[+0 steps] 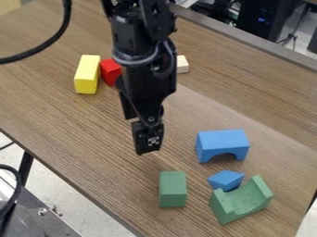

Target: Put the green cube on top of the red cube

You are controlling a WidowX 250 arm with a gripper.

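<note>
Gripper (pixel 148 149) pointing down over the middle of the wooden table (pixel 55 111), on the far side of the green cube (pixel 173 190) and a little to its left; whether it is open or closed cannot be told from here. The green cube sits on the near part of the table, well apart from the red cube (pixel 110 71), which lies far left between a yellow block (pixel 86 74) and the arm's outline. To the green cube's right are a small blue block (pixel 226 179) and a curved green block (pixel 240 201), with a blue arch (pixel 223 141) farther back.
</note>
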